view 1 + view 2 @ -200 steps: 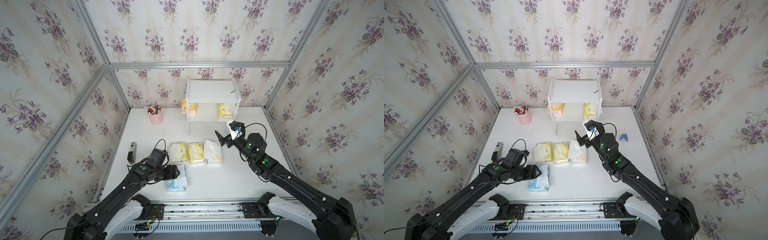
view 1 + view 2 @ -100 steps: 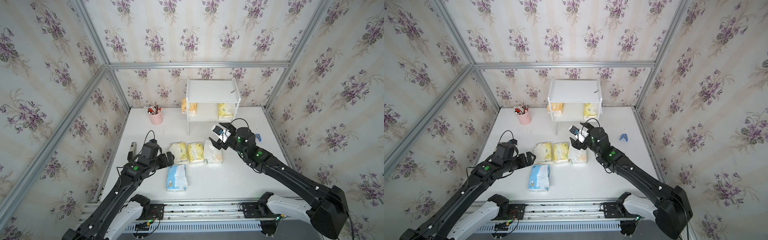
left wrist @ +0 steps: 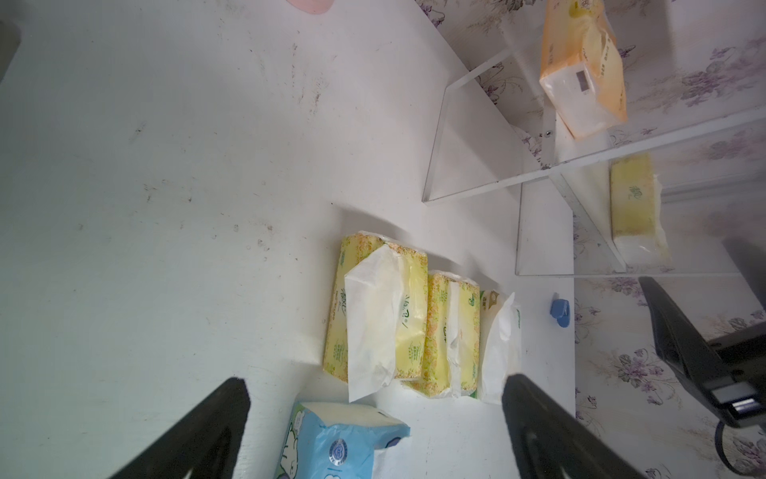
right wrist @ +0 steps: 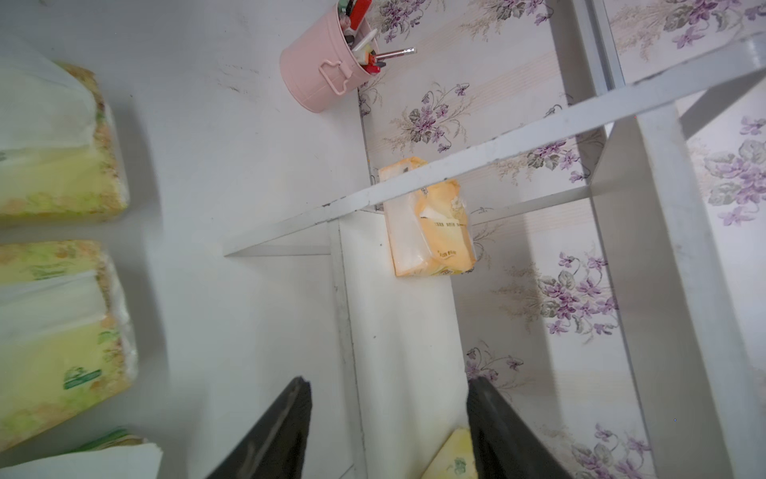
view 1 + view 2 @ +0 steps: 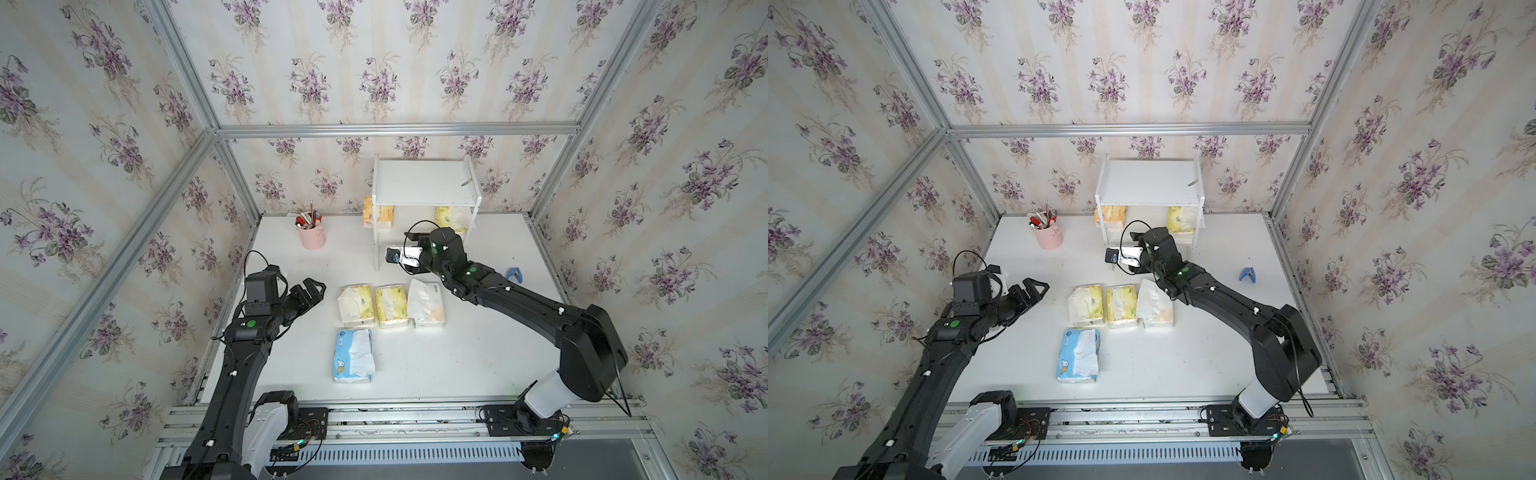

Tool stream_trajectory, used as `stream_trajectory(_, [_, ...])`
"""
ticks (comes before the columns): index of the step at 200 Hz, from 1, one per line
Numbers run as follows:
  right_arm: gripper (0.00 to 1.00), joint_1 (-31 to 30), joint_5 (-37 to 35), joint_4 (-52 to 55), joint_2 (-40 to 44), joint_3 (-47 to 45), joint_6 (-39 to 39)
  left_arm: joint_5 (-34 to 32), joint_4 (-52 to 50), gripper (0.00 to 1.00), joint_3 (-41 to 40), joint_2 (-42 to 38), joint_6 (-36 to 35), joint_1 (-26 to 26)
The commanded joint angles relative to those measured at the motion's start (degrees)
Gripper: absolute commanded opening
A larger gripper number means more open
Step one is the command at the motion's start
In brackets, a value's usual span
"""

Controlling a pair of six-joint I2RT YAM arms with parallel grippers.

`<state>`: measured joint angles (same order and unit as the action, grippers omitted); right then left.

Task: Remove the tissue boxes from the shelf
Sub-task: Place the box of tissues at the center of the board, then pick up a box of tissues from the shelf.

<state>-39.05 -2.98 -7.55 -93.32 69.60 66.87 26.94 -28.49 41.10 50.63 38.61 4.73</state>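
The white shelf (image 5: 424, 183) stands at the back wall. On its lower board lie an orange tissue box (image 5: 376, 212) at the left and a yellow one (image 5: 453, 218) at the right. On the table lie two yellow packs (image 5: 355, 305) (image 5: 390, 305), a white one with a green mark (image 5: 426, 303) and a light blue one (image 5: 352, 355). My left gripper (image 5: 311, 291) hangs open, left of the row, holding nothing. My right gripper (image 4: 388, 380) is open at the shelf's front, over the lower board's edge, with the orange box (image 4: 427, 224) ahead and the yellow box's corner (image 4: 452, 456) beside one finger.
A pink pen cup (image 5: 311, 237) stands left of the shelf. A small blue clip (image 5: 515, 274) lies on the table to the right of my right arm. A small thin object (image 5: 466, 181) rests on the shelf's top board. Papered walls close in on three sides.
My left gripper has let go of the light blue pack and drawn back to the left and away. My right gripper has swung left to the shelf's front and its jaws have narrowed.
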Motion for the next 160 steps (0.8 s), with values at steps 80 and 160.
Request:
stream_trajectory(80, [0.57,2.1,4.1,6.7,-16.9,20.5,10.7,1.7,-1.3,0.99,-2.0,-3.1,-0.8,1.8])
stream_trajectory(160, [0.54,2.9,2.9,11.6,-24.5,31.0,13.5,1.1,-2.4,0.99,-2.4,-4.0,-1.6,2.0])
